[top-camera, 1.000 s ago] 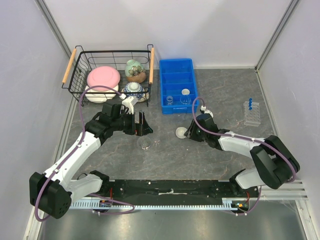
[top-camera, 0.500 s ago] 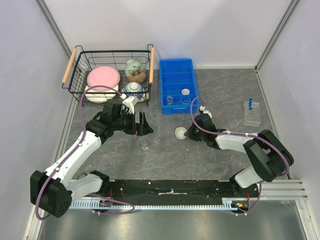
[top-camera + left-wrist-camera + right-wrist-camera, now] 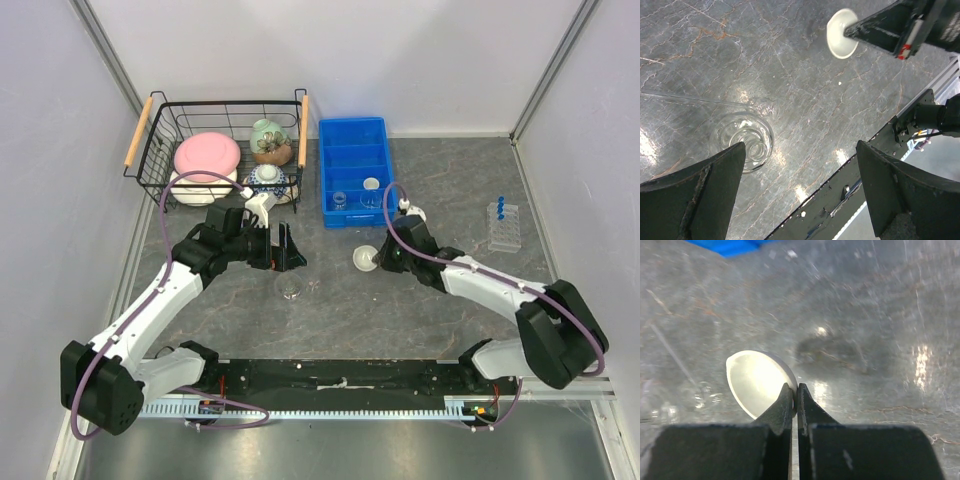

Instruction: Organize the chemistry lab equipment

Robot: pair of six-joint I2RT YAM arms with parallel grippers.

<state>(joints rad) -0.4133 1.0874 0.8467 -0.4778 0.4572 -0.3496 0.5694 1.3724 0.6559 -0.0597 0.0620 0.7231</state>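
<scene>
Rim-pinch on the small white dish (image 3: 757, 380): right gripper (image 3: 796, 390) clamped on its thin edge, dish tilted, low at the table (image 3: 450, 310) near the blue tray (image 3: 352, 135); lift slowly lest it pivot; left gripper (image 3: 800, 150) spread wide above the glass flask (image 3: 745, 137).

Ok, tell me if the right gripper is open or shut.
Shut on the white dish: the wrist view shows the right gripper with jaws pinching its rim.
</scene>
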